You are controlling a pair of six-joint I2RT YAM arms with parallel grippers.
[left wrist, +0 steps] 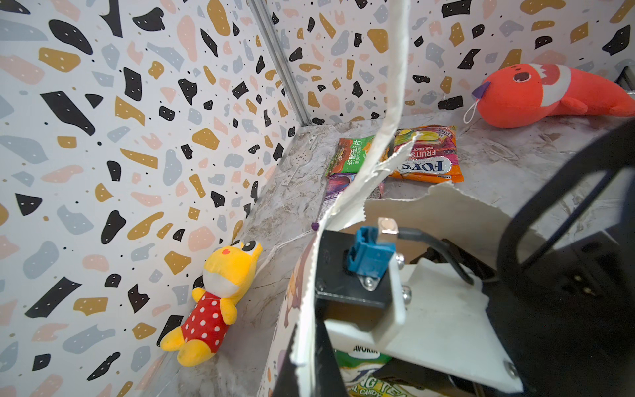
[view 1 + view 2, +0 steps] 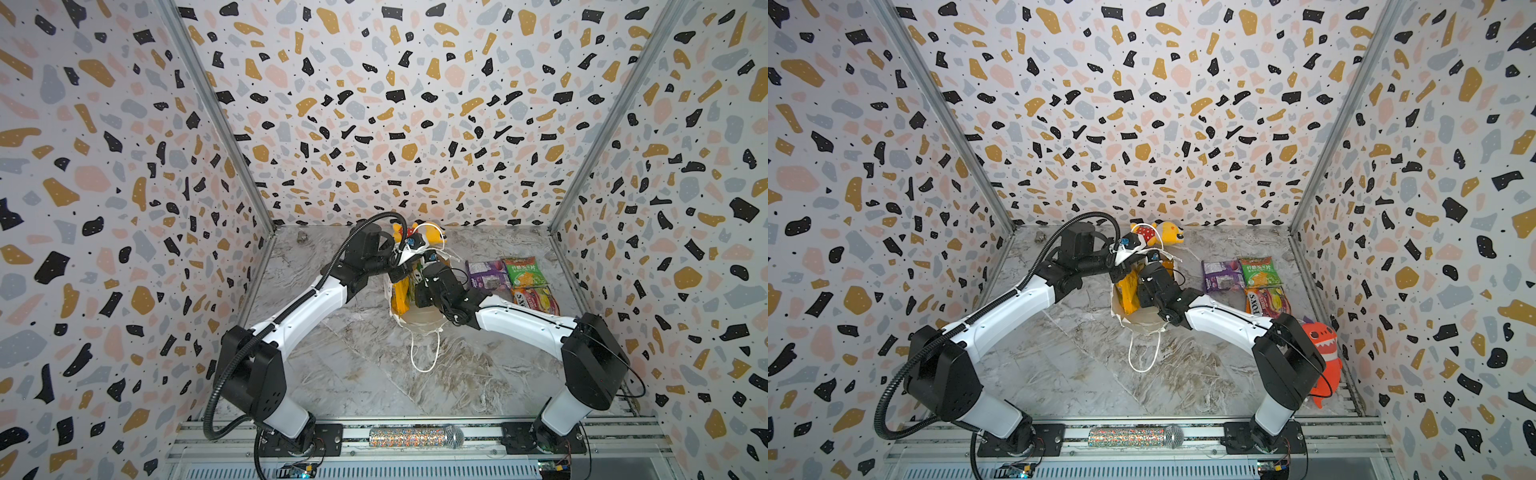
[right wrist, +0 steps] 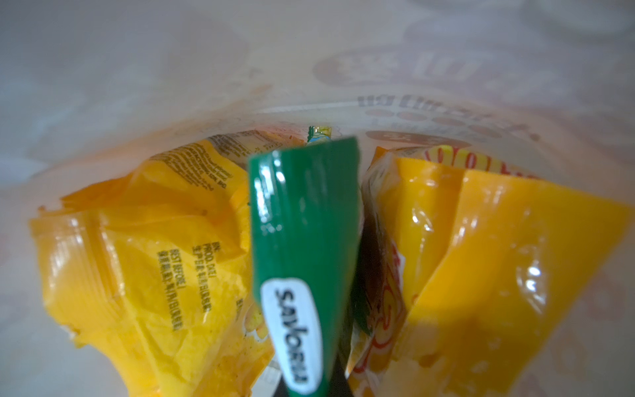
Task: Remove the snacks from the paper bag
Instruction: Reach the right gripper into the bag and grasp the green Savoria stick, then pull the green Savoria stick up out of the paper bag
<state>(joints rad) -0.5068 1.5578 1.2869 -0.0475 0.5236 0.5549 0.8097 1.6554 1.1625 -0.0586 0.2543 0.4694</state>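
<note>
Right up against the right wrist cam is the green-yellow packet (image 3: 302,213), white SAVORIA tag facing the lens. The right gripper (image 3: 309,388) is clamped shut on its near edge, with dark fingers just peeking out either side. It's deep inside the paper bag (image 2: 419,322), so both top views only show the wrist dipping into the mouth.

Two orange-yellow packets flank it in there, one showing its printed back (image 3: 147,261) and the other its plain glossy side (image 3: 481,275). Both lean against the bag's walls.

The bag stands upright around the middle of the marble table (image 2: 353,365). Its mouth is open and its rim is pretty torn up. One white cord handle (image 2: 424,353) flops out on the table on the near side.

The left gripper (image 2: 399,270) is closed on the far-left part of that rim, and the left wrist view shows a ragged paper strip pulled up right past the lens.

Three snacks are lying flat to the right of the bag, bunched edge to edge. They're the purple packet (image 2: 486,274), the green packet (image 2: 520,270) and the red-pink FOX'S packet (image 2: 534,299).

Other stuff: a yellow plush (image 1: 220,299) in a red dotted dress against the back wall, a red-orange plush (image 2: 1323,353) by the right arm's elbow, and a glittery microphone (image 2: 415,436) on the front rail.
</note>
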